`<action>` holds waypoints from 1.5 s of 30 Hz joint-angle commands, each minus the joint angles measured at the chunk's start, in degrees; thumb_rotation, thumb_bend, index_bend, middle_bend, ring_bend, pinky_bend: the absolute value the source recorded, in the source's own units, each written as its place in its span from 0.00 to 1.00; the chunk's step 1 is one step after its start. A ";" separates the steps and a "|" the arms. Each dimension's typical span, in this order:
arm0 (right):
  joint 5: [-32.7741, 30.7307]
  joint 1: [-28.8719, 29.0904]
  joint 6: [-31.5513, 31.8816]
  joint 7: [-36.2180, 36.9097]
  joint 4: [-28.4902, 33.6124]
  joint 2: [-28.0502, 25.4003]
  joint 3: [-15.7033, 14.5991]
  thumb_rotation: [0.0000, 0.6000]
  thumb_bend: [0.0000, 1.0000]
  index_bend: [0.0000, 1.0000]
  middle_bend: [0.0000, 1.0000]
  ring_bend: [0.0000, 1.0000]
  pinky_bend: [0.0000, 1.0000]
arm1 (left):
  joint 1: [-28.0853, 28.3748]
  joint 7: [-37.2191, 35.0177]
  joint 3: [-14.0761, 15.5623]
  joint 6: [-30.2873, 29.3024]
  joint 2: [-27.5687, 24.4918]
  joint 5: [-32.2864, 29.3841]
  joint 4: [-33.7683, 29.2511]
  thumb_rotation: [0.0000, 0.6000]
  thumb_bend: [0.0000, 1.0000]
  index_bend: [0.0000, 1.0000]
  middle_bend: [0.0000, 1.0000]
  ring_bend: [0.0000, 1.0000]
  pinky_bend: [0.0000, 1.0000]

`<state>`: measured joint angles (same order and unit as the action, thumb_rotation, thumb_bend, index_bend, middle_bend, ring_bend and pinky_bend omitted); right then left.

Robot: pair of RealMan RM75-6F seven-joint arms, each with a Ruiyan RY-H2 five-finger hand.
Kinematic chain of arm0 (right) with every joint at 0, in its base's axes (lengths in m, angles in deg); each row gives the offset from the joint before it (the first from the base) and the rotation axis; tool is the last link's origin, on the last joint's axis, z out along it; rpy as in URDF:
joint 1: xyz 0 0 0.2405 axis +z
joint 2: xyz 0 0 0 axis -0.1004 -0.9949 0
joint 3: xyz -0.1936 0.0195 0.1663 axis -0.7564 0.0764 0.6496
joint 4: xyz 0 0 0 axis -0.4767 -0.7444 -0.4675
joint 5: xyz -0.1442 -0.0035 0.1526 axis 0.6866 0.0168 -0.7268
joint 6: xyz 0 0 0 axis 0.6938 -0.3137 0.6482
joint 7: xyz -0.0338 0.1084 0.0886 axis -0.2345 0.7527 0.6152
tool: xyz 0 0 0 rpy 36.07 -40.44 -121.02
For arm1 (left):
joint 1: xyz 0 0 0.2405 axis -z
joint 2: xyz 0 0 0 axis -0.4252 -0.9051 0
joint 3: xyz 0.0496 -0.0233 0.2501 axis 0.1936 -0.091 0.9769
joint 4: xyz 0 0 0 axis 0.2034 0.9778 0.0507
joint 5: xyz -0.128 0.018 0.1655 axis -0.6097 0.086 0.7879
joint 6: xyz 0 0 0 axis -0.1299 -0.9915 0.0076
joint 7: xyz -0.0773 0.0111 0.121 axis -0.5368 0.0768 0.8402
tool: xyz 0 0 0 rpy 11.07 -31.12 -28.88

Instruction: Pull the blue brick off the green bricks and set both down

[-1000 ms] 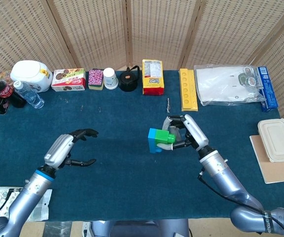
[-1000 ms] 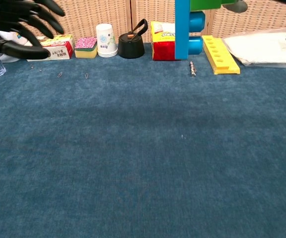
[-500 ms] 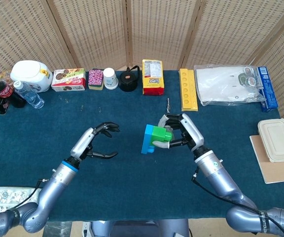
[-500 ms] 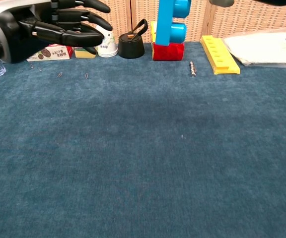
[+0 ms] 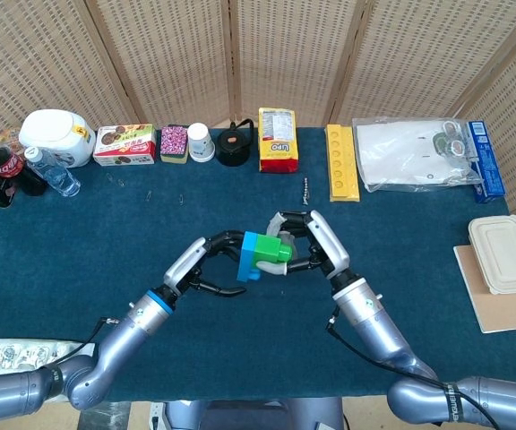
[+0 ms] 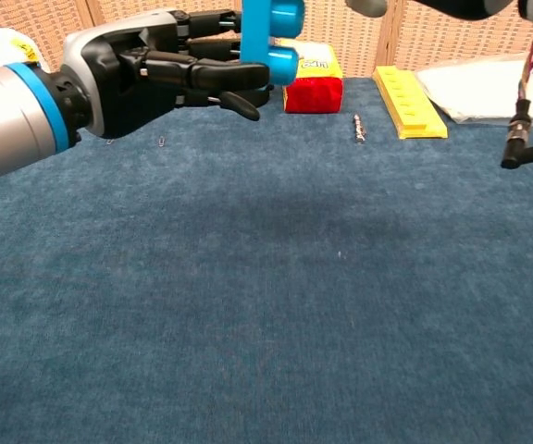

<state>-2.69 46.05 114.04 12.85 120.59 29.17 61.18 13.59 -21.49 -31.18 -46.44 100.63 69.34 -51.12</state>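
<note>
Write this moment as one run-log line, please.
right robot hand: holds green bricks | left robot hand: at blue brick, grip unclear | bricks: joined, airborne

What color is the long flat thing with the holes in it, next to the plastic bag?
Yellow. The holed tray shows best in the head view.

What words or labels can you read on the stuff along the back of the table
"Lipo", roughly, on the yellow and red packet; only partly legible.
Red box: print too small to read.
White jug label: too blurred.
Dark bottle label: unreadable.
Blue box: unreadable.
</note>
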 commanded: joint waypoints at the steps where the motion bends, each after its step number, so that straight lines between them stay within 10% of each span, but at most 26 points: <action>1: 0.27 0.30 -0.10 -0.72 -0.04 0.80 -0.06 1.00 0.10 0.79 0.73 0.78 0.79 | 0.92 -1.18 -0.32 1.11 0.60 -0.47 0.27 0.94 0.15 0.28 0.35 0.28 0.38; 17: 0.40 0.13 -1.45 -1.06 -0.77 1.51 0.77 1.00 0.10 0.79 0.73 0.78 0.79 | 4.01 -1.42 -1.75 4.33 2.67 -5.27 1.13 0.98 0.36 0.49 0.39 0.36 0.46; 45: 4.24 -0.31 -2.04 -3.00 -0.35 1.27 -0.27 1.00 0.11 0.79 0.73 0.79 0.79 | 5.28 2.50 -3.31 3.35 4.18 -8.29 1.37 1.00 0.39 0.69 0.54 0.49 0.58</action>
<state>1.57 45.75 111.98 9.85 120.18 30.43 60.90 18.93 -19.11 -34.46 -42.92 104.71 61.03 -49.78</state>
